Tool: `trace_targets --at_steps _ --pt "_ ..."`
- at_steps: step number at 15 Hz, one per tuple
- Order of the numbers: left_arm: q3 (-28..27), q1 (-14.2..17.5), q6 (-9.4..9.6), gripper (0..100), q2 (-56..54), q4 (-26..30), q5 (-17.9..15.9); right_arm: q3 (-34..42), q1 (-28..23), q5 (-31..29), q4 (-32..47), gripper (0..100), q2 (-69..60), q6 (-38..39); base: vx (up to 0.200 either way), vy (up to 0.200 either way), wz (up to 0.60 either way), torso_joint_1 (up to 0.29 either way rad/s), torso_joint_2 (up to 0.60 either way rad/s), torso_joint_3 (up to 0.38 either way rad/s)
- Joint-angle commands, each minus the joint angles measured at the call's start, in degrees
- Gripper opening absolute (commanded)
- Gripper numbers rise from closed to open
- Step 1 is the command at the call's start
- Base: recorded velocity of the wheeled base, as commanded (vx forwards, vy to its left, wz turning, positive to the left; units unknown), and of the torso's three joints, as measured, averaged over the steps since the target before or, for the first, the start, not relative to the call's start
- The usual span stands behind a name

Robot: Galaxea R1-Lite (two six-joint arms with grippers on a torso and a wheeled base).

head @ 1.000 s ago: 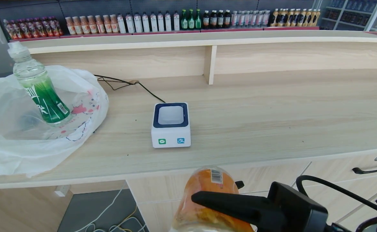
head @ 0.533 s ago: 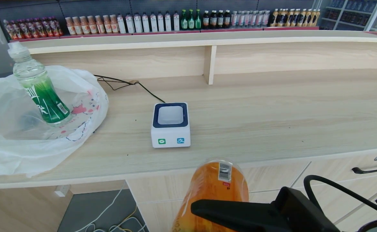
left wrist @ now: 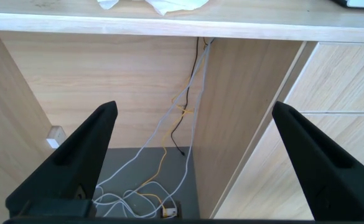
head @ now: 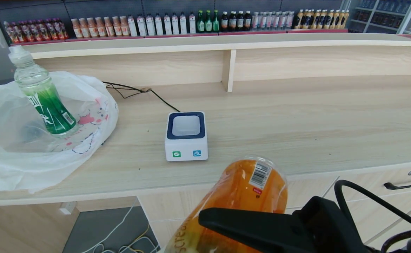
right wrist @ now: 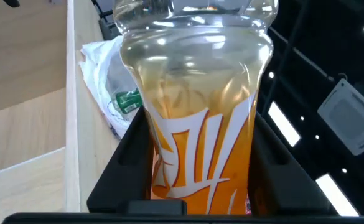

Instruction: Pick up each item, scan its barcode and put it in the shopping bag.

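The robot's right gripper clamps its black fingers on either side of a clear plastic bottle with an orange label. The bottle is held tilted at about 5 o'clock from the white box-shaped barcode scanner with a dark-blue-framed window, and its far end shows against the front edge of the light wooden counter. A white barcode sticker on the bottle's upper side faces the head camera. In the right wrist view the bottle's clear neck stands up between the two fingers, and pale liquid fills its body above the orange label. The scanner sits near the middle of the counter, and a thin black cable runs away from it toward 11 o'clock. At about 9 o'clock from the scanner, well apart from it, a translucent white plastic shopping bag lies open on the counter. A clear bottle with a green label leans inside the bag, cap end up. Rows of drink bottles line a shelf behind the counter at 12 o'clock. The left gripper hangs below the counter's edge with its fingers spread wide and nothing between them, facing an open cabinet bay where loose cables trail to the floor.
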Motion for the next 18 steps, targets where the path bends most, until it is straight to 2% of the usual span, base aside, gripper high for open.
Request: trace_targets --at_steps 1,5,11,18 --pt "0.0 0.0 0.00 100 0.0 0.0 0.0 -0.2 0.1 0.4 0.0 0 0.2 -1.6 0.000 0.000 0.00 0.000 0.00 0.000" --pt "0.0 0.0 0.00 100 0.0 0.0 0.0 -1.0 0.5 0.4 0.0 0 -0.9 -7.9 0.000 0.000 0.00 0.000 0.00 0.000" --pt "0.0 0.0 0.00 100 0.0 0.0 0.1 -1.1 0.5 0.3 0.0 0 -2.1 -12.7 0.000 0.000 0.00 0.000 0.00 0.000" --pt "0.0 0.0 0.00 100 0.0 0.0 0.0 -1.1 0.5 0.3 0.0 0 -1.8 -13.0 0.000 0.000 0.00 0.000 0.00 0.000"
